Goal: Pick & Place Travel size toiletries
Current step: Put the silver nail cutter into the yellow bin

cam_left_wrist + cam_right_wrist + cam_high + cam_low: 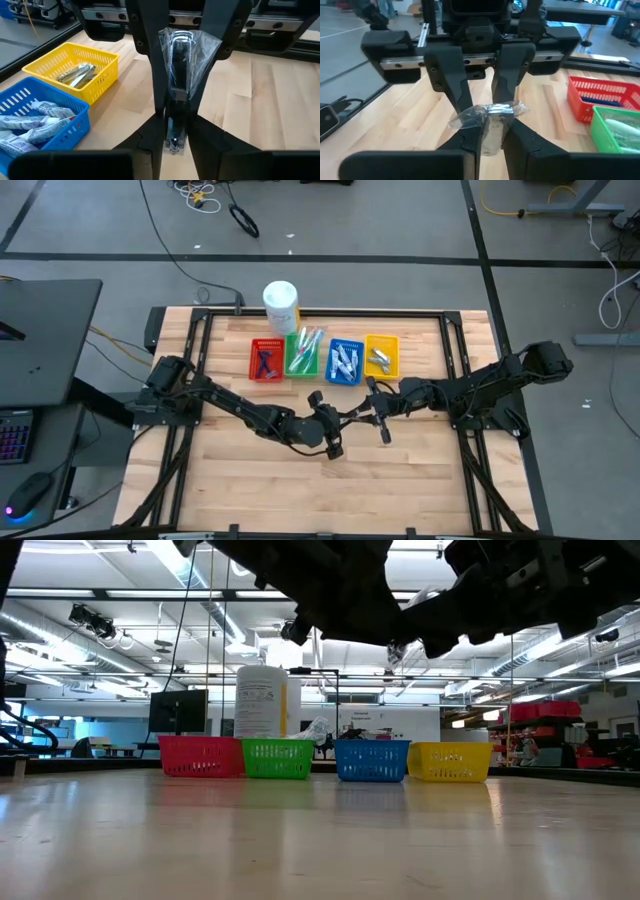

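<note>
Both grippers meet over the table's middle, in front of the bins, on one toiletry: a silvery nail clipper sealed in a clear plastic wrapper point(492, 117). My left gripper point(340, 428) reaches in from the table's left and is shut on the nail clipper. My right gripper point(376, 408) reaches in from the right, fingertip to fingertip with the left, and is shut on the same nail clipper. In the low view both grippers hang well above the tabletop, so the nail clipper is in the air. My left gripper point(175, 137) pinches the wrapped nail clipper's narrow end point(174, 125) between its two fingers, coming level from the table's left. The nail clipper runs along the fingers, away from them, and is lifted clear of the table. My right gripper point(492, 142) pinches the wrapped nail clipper between its two fingers at the wrapper's crumpled part point(495, 125), coming from the table's right. The left wrist view shows the wrapper's wide end point(192, 42) reaching back between the right fingers point(150, 60). Nothing rests on the table beneath the grippers.
A row of bins stands at the far side: red point(266, 360), green point(303, 355), blue point(345, 362) with white tubes point(35, 122), yellow point(381, 355) with silvery nail clippers. A large white canister point(281, 305) stands behind them. Bare wood lies toward the near edge.
</note>
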Available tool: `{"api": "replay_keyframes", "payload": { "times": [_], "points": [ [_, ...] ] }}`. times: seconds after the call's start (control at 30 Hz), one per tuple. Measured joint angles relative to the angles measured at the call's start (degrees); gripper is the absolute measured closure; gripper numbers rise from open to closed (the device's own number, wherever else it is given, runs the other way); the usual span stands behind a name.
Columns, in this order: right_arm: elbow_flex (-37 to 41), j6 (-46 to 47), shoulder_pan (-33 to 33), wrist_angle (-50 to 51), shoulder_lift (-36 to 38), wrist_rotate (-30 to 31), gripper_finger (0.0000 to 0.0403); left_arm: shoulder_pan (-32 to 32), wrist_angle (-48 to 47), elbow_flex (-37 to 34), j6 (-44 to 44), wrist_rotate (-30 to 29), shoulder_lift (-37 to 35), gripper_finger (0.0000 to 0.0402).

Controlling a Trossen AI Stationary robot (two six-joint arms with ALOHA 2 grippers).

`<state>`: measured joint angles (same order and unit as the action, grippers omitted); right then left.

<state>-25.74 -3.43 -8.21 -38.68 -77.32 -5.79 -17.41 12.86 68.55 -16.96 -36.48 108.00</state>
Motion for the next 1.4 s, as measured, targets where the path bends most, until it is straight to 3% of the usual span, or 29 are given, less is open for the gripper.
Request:
{"api": "replay_keyframes", "payload": {
  "times": [0.27,0.53,0.73,0.97,1.2,1.4],
  "points": [
    [0.0,3.9,-0.02,0.92,0.0,7.13,0.0348,0.17,-0.39,0.0,0.84,-0.6,-0.01,0.028],
    [0.11,3.53,2.4,10.01,-0.17,11.82,0.0348,0.24,-4.96,0.11,-4.63,-4.23,-0.23,0.0231],
    [0.11,5.36,4.29,18.63,2.06,30.33,0.0342,0.26,-7.37,-0.33,-9.68,-3.25,-0.2,0.0222],
    [0.09,6.0,6.82,25.18,7.99,46.06,0.0344,0.39,-7.35,-0.37,-9.15,-3.35,-0.17,0.0225],
    [0.72,13.91,16.1,32.32,6.86,44.23,0.0344,0.37,-7.34,-0.39,-9.71,-2.99,-0.14,0.0226],
    [4.85,14.36,22.46,20.22,3.79,36.18,0.034,0.44,-7.34,-0.42,-9.74,-2.92,-0.12,0.023]
  ]
}}
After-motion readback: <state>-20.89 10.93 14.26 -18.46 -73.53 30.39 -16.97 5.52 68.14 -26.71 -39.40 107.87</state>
